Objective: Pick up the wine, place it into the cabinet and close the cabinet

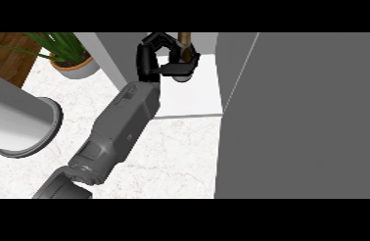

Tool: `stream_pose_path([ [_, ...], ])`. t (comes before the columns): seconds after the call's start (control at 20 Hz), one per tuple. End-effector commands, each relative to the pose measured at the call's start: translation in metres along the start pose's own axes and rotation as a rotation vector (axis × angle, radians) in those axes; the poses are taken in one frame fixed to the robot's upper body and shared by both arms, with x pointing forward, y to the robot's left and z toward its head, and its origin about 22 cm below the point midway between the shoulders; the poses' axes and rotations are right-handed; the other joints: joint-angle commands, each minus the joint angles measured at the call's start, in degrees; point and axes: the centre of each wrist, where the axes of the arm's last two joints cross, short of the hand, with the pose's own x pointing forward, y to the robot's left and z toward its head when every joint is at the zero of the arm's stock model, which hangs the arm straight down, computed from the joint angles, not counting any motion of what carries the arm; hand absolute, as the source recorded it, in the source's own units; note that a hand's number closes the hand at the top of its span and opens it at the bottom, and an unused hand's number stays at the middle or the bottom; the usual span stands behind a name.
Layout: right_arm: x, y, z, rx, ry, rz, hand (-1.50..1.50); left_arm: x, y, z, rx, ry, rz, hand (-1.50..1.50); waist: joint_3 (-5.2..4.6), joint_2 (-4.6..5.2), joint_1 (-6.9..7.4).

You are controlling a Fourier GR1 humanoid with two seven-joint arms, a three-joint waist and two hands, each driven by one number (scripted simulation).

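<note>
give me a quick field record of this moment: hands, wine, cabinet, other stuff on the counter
left hand: black hand reaching into the cabinet, fingers curled round the wine bottle
right hand: not in view
wine: dark bottle with a brown neck, upright over the white cabinet shelf, mostly hidden by the hand
cabinet: open; large grey door panel fills the right of the view
other things: green potted plant in a tan pot at upper left; grey round container at left edge
surface: white marbled counter

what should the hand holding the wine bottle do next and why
Probably lower a little and uncurl the fingers. The left hand is curled round the dark brown-necked wine bottle, already holding it over the white cabinet shelf, between the grey side wall and the open grey cabinet door. Whether the bottle's base touches the shelf cannot be told, so ease down before letting go.
</note>
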Motion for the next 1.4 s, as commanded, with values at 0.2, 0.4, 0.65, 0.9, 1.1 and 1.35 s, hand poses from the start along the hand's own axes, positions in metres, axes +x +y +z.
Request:
stream_pose_path([
  [0.2, 0.017, 0.008, 0.025, 0.035, -0.036, -0.032, -1.50, 0.003, 0.015, -0.014, 0.067, 0.056, 0.104, 1.50, -0.06, 0.07, -0.16],
  [0.4, -0.003, 0.004, 0.005, 0.040, -0.030, -0.017, -1.50, -0.008, 0.015, -0.005, 0.058, 0.055, 0.099, 1.50, -0.06, 0.56, -0.36],
  [0.65, 0.012, 0.011, 0.026, 0.041, -0.040, -0.034, -1.50, -0.016, 0.012, 0.004, 0.064, 0.061, 0.052, 1.50, -0.06, 0.25, -0.55],
  [0.9, 0.006, 0.013, 0.014, 0.055, -0.045, -0.029, -1.50, -0.031, 0.019, 0.016, 0.081, 0.072, -0.026, -1.50, -0.07, 0.46, -1.16],
  [1.1, 0.006, 0.007, 0.014, 0.035, -0.052, -0.021, -1.50, -0.011, 0.034, -0.013, 0.083, 0.062, -0.051, -1.50, -0.07, 0.73, -1.25],
  [1.35, 0.001, 0.008, 0.005, 0.040, -0.048, -0.031, -1.50, -0.033, 0.034, 0.011, 0.071, 0.069, -0.121, -1.50, -0.09, 1.08, -1.52],
])
